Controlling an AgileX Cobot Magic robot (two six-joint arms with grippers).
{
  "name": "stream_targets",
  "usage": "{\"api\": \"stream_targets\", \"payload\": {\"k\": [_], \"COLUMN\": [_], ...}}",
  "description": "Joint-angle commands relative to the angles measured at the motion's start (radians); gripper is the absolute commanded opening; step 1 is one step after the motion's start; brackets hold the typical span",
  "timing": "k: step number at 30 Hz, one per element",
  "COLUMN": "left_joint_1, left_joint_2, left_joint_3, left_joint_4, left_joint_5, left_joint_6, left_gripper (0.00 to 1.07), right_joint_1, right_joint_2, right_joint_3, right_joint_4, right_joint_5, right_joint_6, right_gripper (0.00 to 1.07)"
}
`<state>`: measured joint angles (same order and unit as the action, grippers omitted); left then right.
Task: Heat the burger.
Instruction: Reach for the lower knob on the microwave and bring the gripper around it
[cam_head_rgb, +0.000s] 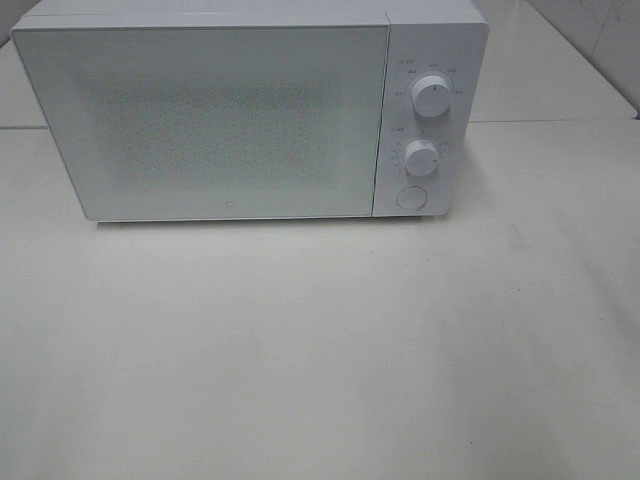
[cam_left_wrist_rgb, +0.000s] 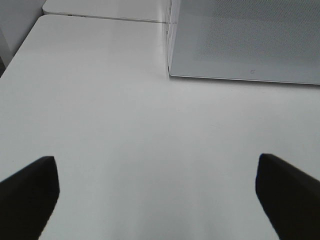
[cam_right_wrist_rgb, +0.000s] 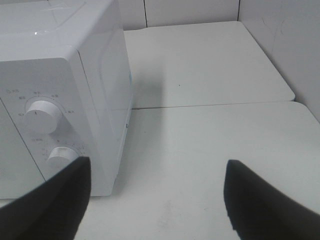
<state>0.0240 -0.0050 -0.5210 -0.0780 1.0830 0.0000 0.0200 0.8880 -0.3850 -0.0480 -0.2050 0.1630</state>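
Note:
The burger is out of view in every frame. A white microwave (cam_head_rgb: 200, 120) stands at the back of the table with its door shut; two dials (cam_head_rgb: 431, 96) and a round button (cam_head_rgb: 410, 197) sit on its right panel. It also shows in the left wrist view (cam_left_wrist_rgb: 245, 40) and the right wrist view (cam_right_wrist_rgb: 60, 100). My left gripper (cam_left_wrist_rgb: 155, 192) is open and empty above the bare table, in front of the microwave's left corner. My right gripper (cam_right_wrist_rgb: 157, 197) is open and empty beside the microwave's right side. Neither gripper shows in the exterior high view.
The white table (cam_head_rgb: 320, 350) stretches in front of the microwave. A seam (cam_right_wrist_rgb: 210, 106) joins it to a second tabletop behind. A wall (cam_right_wrist_rgb: 295, 45) stands to the right of the microwave.

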Motion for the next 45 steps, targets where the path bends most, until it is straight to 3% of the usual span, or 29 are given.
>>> {"api": "stream_targets", "payload": {"k": [1,11,16,17,22,24,28,30,33,38,45], "left_joint_1": [0.001,0.001,0.001,0.001,0.001,0.001,0.001,0.001,0.001,0.001,0.001], "left_joint_2": [-0.022,-0.022,-0.022,-0.022,-0.022,-0.022,-0.022,-0.022,-0.022,-0.022,-0.022], "left_joint_3": [0.002,0.002,0.002,0.002,0.002,0.002,0.002,0.002,0.002,0.002,0.002], "left_joint_4": [-0.005,-0.005,-0.005,-0.005,-0.005,-0.005,-0.005,-0.005,-0.005,-0.005,-0.005], "left_joint_5": [-0.014,-0.014,-0.014,-0.014,-0.014,-0.014,-0.014,-0.014,-0.014,-0.014,-0.014], "left_joint_6": [0.000,0.000,0.000,0.000,0.000,0.000,0.000,0.000,0.000,0.000,0.000], "left_gripper": [1.00,1.00,1.00,1.00,1.00,1.00,1.00,1.00,1.00,1.00,1.00], "right_joint_1": [-0.005,-0.005,0.019,0.054,0.149,0.245,0.325,0.409,0.433,0.611,0.702], "right_joint_2": [0.113,0.354,0.478,0.525,0.606,0.675,0.719,0.758,0.768,0.841,0.886], "right_joint_3": [0.003,0.003,0.003,0.003,0.003,0.003,0.003,0.003,0.003,-0.019,-0.087], "right_joint_4": [-0.007,0.004,0.121,0.200,0.346,0.441,0.493,0.567,0.592,0.804,0.890], "right_joint_5": [-0.138,-0.440,-0.595,-0.653,-0.743,-0.801,-0.834,-0.875,-0.889,-0.996,-1.004], "right_joint_6": [0.008,-0.082,-0.193,-0.269,-0.364,-0.393,-0.393,-0.394,-0.394,-0.414,-0.456], "right_gripper": [0.74,0.74,0.74,0.74,0.74,0.74,0.74,0.74,0.74,0.74,0.74]}}
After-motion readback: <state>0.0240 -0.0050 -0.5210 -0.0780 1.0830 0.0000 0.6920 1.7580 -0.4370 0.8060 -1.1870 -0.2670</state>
